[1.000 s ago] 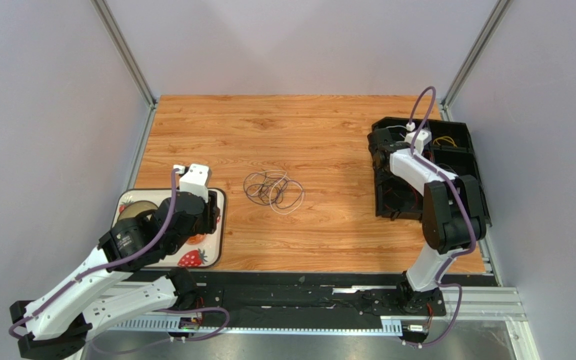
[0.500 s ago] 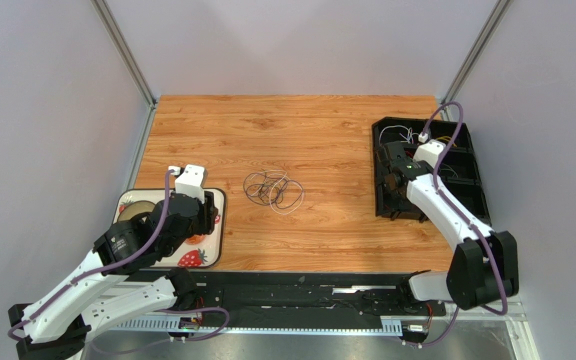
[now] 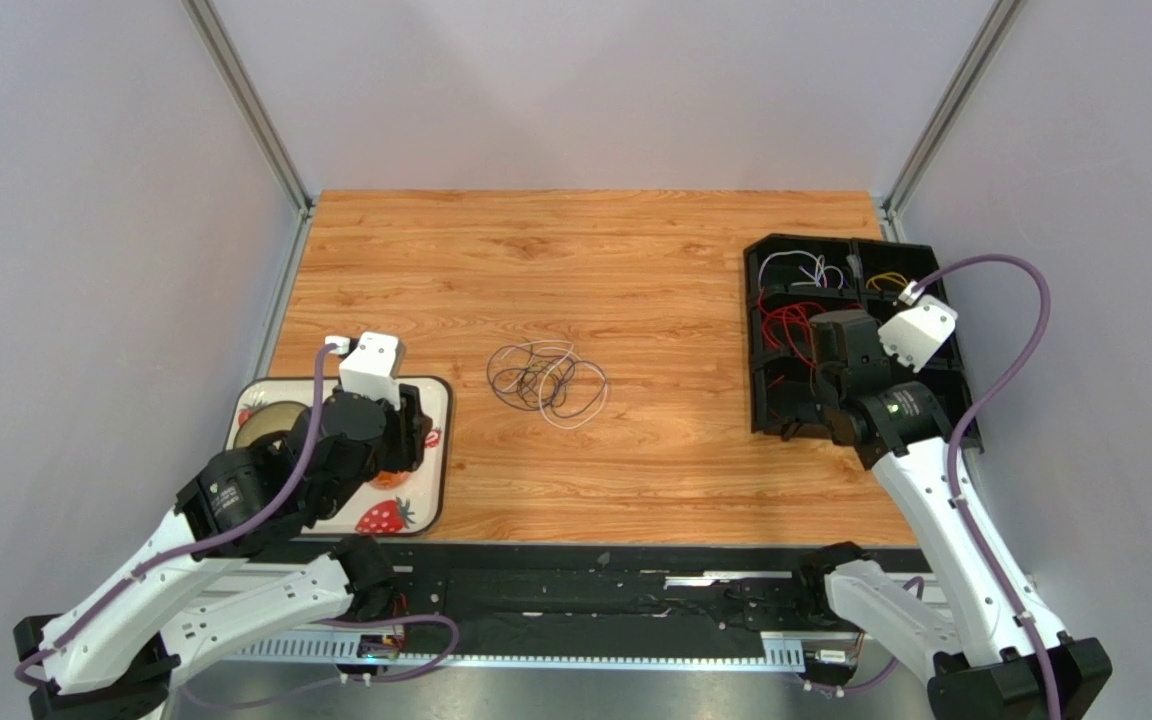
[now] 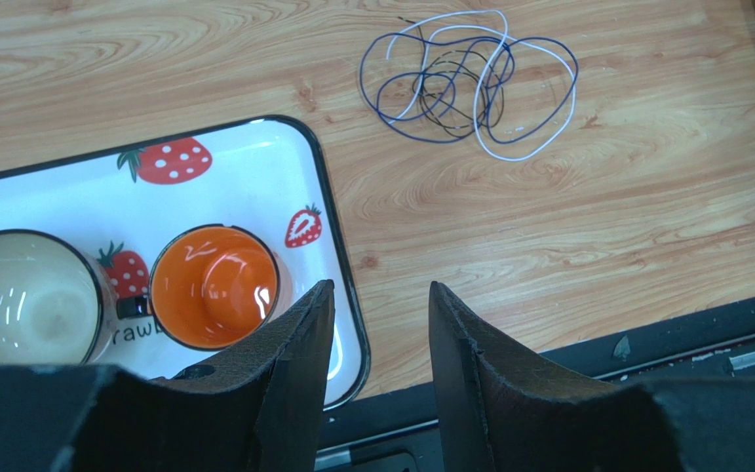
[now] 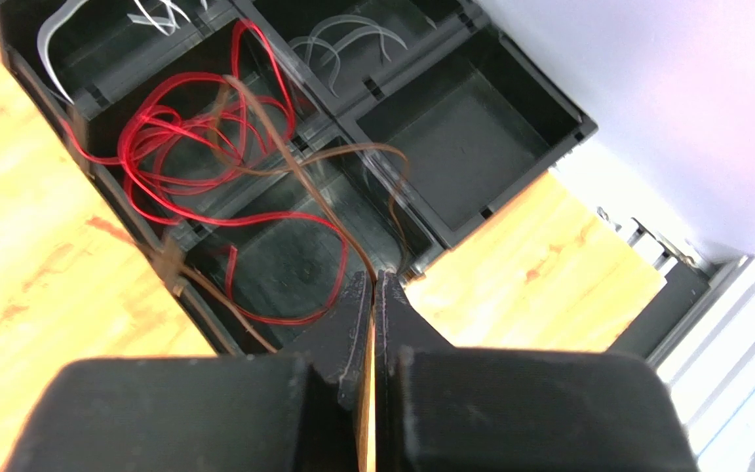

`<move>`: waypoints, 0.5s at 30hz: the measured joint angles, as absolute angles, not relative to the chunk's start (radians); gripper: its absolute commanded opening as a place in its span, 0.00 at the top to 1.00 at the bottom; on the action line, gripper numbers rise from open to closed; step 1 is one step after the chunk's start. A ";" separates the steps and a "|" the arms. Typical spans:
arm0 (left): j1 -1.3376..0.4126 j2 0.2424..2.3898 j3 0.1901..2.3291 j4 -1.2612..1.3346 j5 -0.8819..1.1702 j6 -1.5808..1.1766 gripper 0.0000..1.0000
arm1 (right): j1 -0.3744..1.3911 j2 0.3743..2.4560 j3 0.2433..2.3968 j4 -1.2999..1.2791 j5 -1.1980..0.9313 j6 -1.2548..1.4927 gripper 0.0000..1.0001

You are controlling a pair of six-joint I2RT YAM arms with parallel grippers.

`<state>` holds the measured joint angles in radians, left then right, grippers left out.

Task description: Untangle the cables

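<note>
At centre of your glossy wood-grain tabletop (image 3: 537, 255), the tangle of thin blue, white and dark cables (image 3: 548, 381) lies in loose loops. Your left gripper (image 4: 378, 295) hangs over the strawberry-printed tray (image 4: 253, 177), fingers spread and empty. Your right gripper (image 5: 374, 280), fingers pressed together, pinches a thin brown wire (image 5: 291, 163) above the black compartmented plastic bin (image 5: 470, 108) that holds looped red wire (image 5: 145, 133). Pale grey walls (image 3: 582, 90) enclose the table.

Loose cables (image 4: 493, 74) are dark blue, white, black. Tray (image 4: 253, 162) is white, black rim, red strawberry print; orange cup (image 4: 212, 285), cream cup (image 4: 17, 295). Black bin (image 5: 470, 118): red cable (image 5: 165, 128), brown cable (image 5: 298, 165).
</note>
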<state>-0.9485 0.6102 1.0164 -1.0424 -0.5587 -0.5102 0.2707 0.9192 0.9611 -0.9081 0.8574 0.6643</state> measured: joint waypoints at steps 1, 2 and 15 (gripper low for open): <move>-0.949 0.608 1.016 -1.042 -0.559 -0.510 0.51 | 0.271 0.912 0.944 -0.908 0.853 0.665 1.00; -0.949 0.607 1.016 -1.042 -0.559 -0.510 0.51 | 0.271 0.911 0.929 -0.908 0.852 0.665 1.00; -0.949 0.607 1.016 -1.037 -0.559 -0.510 0.51 | 0.253 1.129 0.801 -0.748 0.830 0.643 1.00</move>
